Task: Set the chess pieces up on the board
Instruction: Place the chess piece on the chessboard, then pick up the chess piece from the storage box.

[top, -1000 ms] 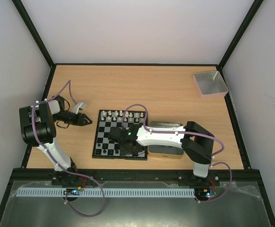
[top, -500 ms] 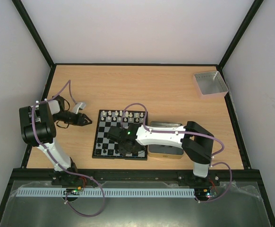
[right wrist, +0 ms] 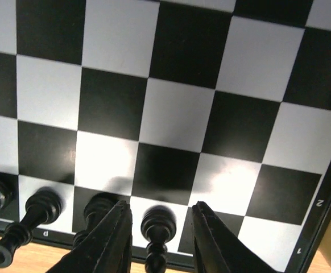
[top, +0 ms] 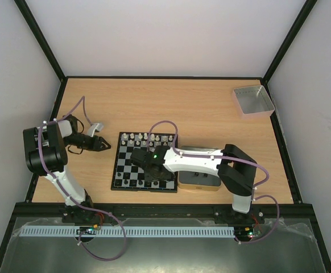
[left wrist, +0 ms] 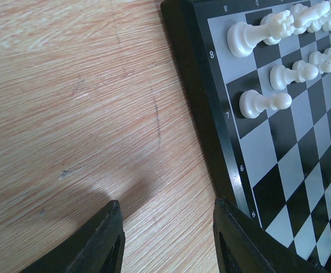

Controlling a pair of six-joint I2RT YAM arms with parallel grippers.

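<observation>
**A:** What is the setting?

**B:** A light wooden table point(top: 211, 108), boxed in by pale walls and black frame posts.

**A:** And the right gripper point(right wrist: 161, 211)?

**B:** Its jaws are parted and released. One finger stands on each side of a small round-headed black chess piece point(right wrist: 157, 223), with a sliver of gap on both sides, so nothing is clasped. The piece stands upright in the near edge row of the small square chessboard of black and silvery squares point(right wrist: 177, 119). More black figurines point(right wrist: 39, 205) stand in that same row beside it.

**A:** The left gripper point(left wrist: 165, 227)?

**B:** It is also spread apart and empty. It is over bare wood just beside the chessboard's left border, not above the squares. Its camera catches small white chess pieces point(left wrist: 265, 102) standing in the rows marked 7 and 8. From above, those are the two far rows.

**A:** Anything further out?

**B:** A rectangular gold-rimmed metal tin point(top: 199, 187) lies just beside the chessboard's right edge, and the right arm reaches across it. A grey square tray point(top: 253, 101) sits in the table's far right corner, well apart from the rest.
</observation>
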